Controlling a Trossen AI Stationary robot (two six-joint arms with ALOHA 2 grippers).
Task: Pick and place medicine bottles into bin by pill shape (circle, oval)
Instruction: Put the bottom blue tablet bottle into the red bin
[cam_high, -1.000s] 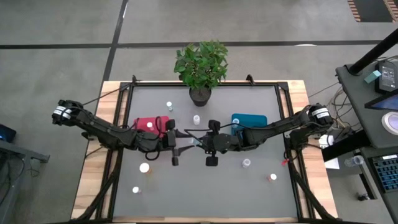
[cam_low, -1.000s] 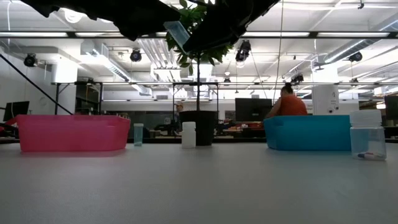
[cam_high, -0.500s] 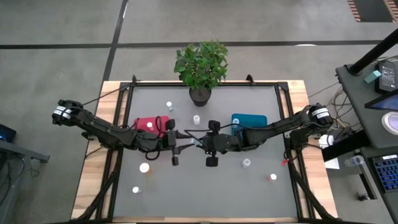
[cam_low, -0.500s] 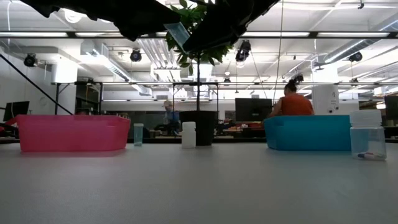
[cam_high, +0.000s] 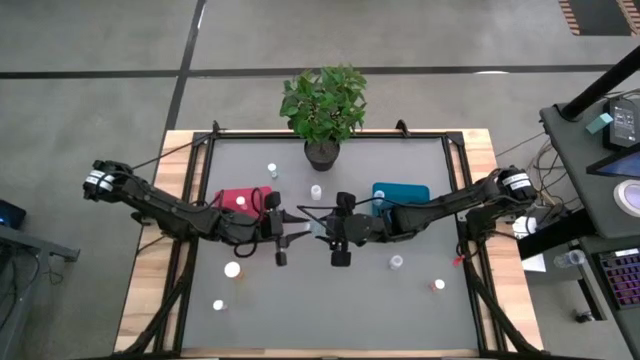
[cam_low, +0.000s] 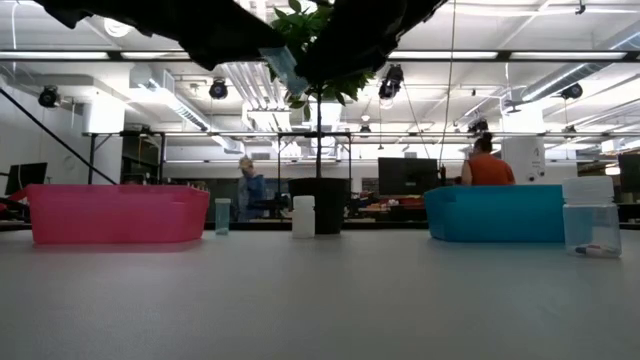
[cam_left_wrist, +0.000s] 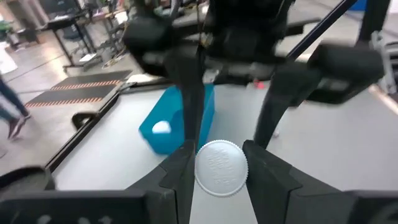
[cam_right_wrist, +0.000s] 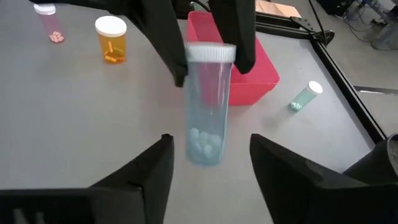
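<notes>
A grey floor (cam_high: 100, 40) crossed by dark lines surrounds the table (cam_high: 300, 310), whose grey top has wooden edges. A desk (cam_high: 600, 200) with screens and cables stands at one side. The low view shows an open hall with a white ceiling (cam_low: 520, 30), strip lights, ducts (cam_low: 170, 95), monitors (cam_low: 405, 175) and 2 people (cam_low: 487, 165) at far desks.

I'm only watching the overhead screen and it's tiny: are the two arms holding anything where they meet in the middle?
Observer: Yes. The left tool grips a clear bottle by its white cap, up off the table.
Visitor: Anything inside it?
Observer: White pills lie at its bottom. I cannot tell their shape.
Visitor: And the other arm?
Observer: The right tool is open and pointed at the bottle.
</notes>
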